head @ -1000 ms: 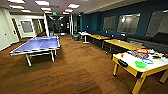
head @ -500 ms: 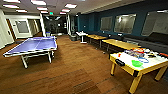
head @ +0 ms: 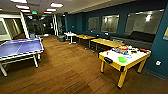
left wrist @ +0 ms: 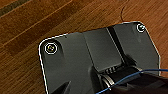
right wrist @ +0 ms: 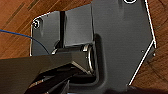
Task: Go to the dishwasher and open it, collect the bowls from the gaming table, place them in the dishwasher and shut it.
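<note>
The gaming table (head: 113, 64) stands at the right of the head view, with a white top, a yellow frame and legs, and a black slot at its near end. A bright green bowl (head: 122, 59) sits on its top near the front corner. Several colourful items (head: 125, 48) crowd the far end of the top; I cannot tell which of them are bowls. The dishwasher is out of view. In both wrist views the robot's dark plate hangs over brown wooden floor (left wrist: 37, 22), and nothing is seen held.
A blue table-tennis table (head: 20, 47) stands at the left. Yellow tables (head: 106, 42) line the dark blue wall behind the gaming table, with a small white table (head: 70, 34) further back. Open wooden floor (head: 67, 67) lies between me and the gaming table.
The whole head picture has shifted left and the gaming table is more fully in view, so the camera has turned right. Nothing in the room has moved.
</note>
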